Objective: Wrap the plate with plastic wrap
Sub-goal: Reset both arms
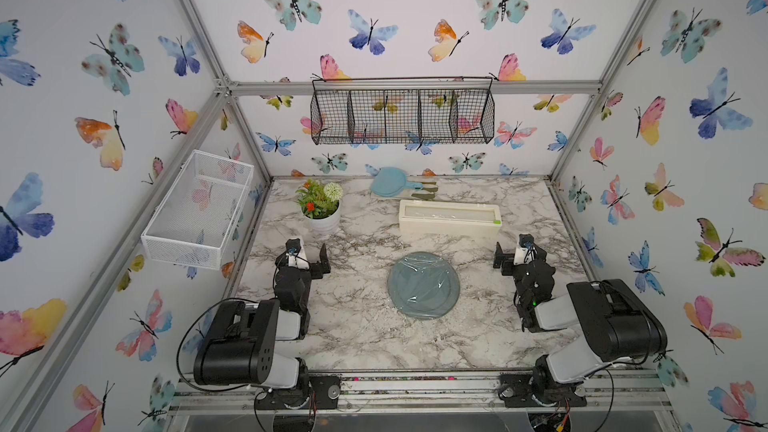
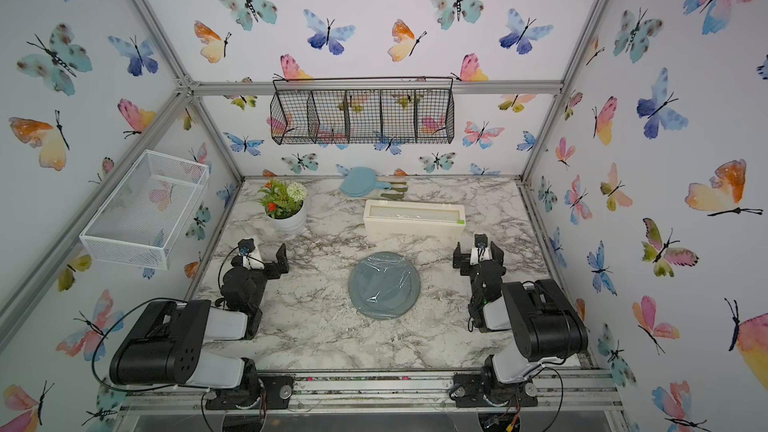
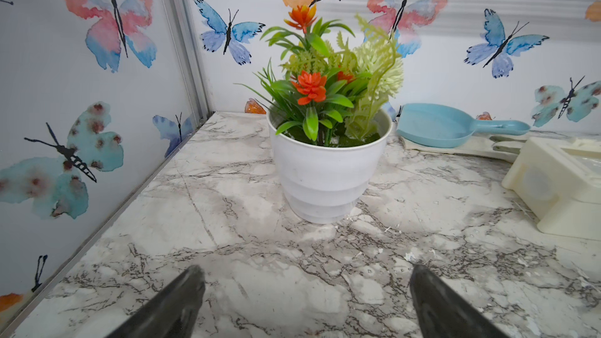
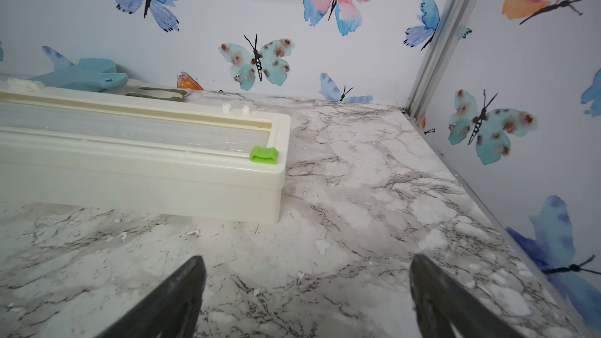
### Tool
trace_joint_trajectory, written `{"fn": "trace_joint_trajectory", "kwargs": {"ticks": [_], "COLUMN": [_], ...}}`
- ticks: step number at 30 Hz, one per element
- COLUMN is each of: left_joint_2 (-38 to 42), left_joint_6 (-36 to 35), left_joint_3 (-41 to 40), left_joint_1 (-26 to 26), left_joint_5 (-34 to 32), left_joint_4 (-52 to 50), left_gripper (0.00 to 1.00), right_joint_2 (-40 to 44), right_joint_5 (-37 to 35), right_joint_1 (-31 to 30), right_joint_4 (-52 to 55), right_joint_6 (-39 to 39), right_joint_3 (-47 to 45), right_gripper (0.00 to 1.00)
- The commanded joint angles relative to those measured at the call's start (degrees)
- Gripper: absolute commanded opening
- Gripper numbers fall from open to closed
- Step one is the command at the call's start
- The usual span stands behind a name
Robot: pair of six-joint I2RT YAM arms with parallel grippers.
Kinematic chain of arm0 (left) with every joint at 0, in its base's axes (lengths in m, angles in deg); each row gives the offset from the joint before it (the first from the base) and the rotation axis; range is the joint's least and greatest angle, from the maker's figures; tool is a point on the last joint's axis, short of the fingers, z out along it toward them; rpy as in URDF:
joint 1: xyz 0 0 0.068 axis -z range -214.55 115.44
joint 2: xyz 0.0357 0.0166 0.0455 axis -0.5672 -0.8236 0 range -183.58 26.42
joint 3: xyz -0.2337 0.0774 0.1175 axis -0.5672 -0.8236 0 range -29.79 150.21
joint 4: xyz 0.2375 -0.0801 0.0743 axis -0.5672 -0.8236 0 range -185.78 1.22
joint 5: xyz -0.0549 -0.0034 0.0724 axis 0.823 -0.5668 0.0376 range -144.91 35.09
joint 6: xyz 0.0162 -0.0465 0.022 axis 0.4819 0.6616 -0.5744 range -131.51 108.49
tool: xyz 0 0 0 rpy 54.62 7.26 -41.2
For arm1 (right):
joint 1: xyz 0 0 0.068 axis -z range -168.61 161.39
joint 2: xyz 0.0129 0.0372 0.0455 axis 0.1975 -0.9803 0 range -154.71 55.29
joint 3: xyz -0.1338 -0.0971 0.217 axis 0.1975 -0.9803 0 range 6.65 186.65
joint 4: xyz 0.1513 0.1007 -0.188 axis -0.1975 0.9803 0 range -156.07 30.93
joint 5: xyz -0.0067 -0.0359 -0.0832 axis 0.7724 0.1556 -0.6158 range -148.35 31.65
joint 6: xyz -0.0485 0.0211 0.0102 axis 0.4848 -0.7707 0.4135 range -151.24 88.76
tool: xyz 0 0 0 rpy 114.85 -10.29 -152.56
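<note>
The grey-blue plate (image 1: 424,286) (image 2: 384,286) lies flat near the middle of the marble table in both top views. Wrinkled, glinting plastic wrap (image 1: 419,280) (image 2: 380,282) lies over its top. Behind it stands the cream dispenser box (image 1: 449,222) (image 2: 413,218) (image 4: 140,164) (image 3: 559,186), its green slider (image 4: 264,155) at the right end. My left gripper (image 1: 309,254) (image 2: 266,254) (image 3: 307,269) hangs open to the plate's left, facing the flower pot. My right gripper (image 1: 515,253) (image 2: 478,254) (image 4: 308,259) is open to the plate's right, near the dispenser's end. Neither holds anything.
A white pot of artificial flowers (image 1: 322,207) (image 3: 328,164) stands at the back left. A light-blue round board with a handle (image 1: 390,182) (image 3: 445,128) lies against the back wall. A white mesh basket (image 1: 195,205) hangs on the left wall, a black wire basket (image 1: 403,116) on the back wall.
</note>
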Motion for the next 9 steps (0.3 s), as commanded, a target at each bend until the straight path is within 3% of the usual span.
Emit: {"fn": "trace_joint_trajectory", "kwargs": {"ticks": [1, 9], "left_joint_2": [-0.6, -0.6], "left_joint_6": [-0.8, -0.8], "left_joint_3": [0.3, 0.5], "left_joint_1": [-0.1, -0.1], "left_joint_5": [1.5, 1.3], "left_joint_4": [0.1, -0.2], "left_gripper": [0.98, 0.98], "right_joint_2": [0.1, 0.3], "right_joint_5": [0.4, 0.6], "right_joint_1": [0.2, 0.3], "right_joint_4": [0.5, 0.6], "right_joint_6": [-0.8, -0.8], "right_joint_3": [0.6, 0.6], "right_gripper": [0.98, 0.98]}}
